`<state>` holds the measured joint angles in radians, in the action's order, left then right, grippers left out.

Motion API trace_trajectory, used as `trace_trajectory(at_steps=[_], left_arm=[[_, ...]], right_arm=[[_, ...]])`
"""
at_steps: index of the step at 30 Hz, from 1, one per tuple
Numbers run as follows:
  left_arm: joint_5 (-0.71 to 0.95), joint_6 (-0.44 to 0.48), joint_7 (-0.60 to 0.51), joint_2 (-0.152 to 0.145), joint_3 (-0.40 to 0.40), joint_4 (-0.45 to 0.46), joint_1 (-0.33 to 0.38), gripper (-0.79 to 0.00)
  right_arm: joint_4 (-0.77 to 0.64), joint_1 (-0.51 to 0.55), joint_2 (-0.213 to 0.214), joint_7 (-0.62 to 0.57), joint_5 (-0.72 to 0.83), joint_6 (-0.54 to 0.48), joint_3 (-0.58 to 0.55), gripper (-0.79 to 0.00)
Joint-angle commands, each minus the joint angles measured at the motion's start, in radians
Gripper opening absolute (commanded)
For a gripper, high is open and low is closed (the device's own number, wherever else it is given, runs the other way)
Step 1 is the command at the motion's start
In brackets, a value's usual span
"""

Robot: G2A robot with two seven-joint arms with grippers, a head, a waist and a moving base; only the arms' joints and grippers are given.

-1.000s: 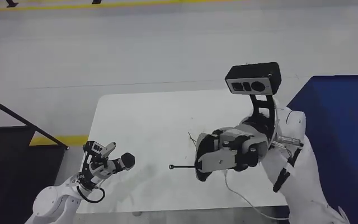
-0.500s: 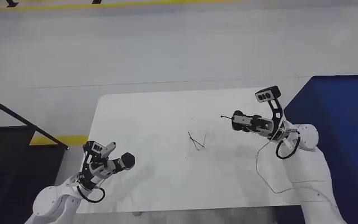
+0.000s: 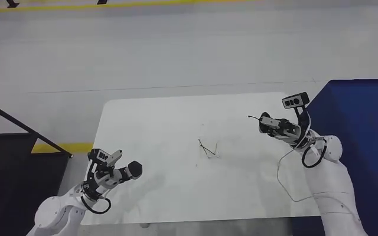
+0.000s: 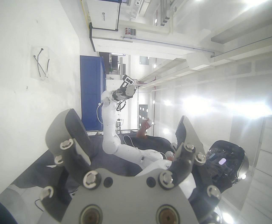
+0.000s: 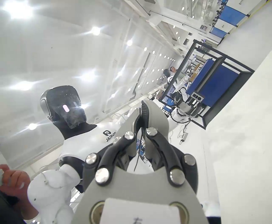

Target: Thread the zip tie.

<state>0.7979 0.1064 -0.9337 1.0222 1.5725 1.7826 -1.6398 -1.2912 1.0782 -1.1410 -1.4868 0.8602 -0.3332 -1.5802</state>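
Faint print on a white cabinet (image 4: pixel 104 14) in the room behind, too small for reading.

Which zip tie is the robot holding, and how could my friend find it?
Find the white table, then look to its right edge beside the blue cabinet, where the right gripper is shut on a thin black zip tie. Unlike the loose zip ties lying crossed in the table's middle, this one pokes out of the gripper, a small knob at its tip.
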Motion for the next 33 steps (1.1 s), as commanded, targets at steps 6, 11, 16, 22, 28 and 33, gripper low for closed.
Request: trace_trajectory(at_steps=[6, 11, 16, 22, 28, 33], left_arm=[[-0.116, -0.388, 0.228, 0.03, -0.345, 0.255, 0.199, 0.0], [-0.05, -0.496, 0.475, 0.114, -0.666, 0.108, 0.491, 0.0], [0.157, -0.472, 0.773, 0.218, -0.82, -0.1, 0.694, 0.0], [0.192, -0.477, 0.785, 0.225, -0.824, -0.113, 0.702, 0.0], [0.192, -0.477, 0.785, 0.225, -0.824, -0.113, 0.702, 0.0], [-0.276, -0.568, 0.992, 0.221, -0.911, 0.032, 0.744, 0.0]], right_arm=[[0.0, 0.0, 0.0, 0.0, 0.0, 0.0, 0.0, -0.785], [0.079, -0.004, 0.032, 0.03, -0.069, 0.05, -0.127, -0.785], [0.18, -0.034, 0.06, -0.011, -0.107, 0.109, -0.199, -0.785], [0.186, -0.036, 0.061, -0.015, -0.101, 0.112, -0.2, -0.785], [0.186, -0.036, 0.061, -0.015, -0.101, 0.112, -0.2, -0.785], [0.186, -0.036, 0.061, -0.015, -0.101, 0.112, -0.2, -0.785]])
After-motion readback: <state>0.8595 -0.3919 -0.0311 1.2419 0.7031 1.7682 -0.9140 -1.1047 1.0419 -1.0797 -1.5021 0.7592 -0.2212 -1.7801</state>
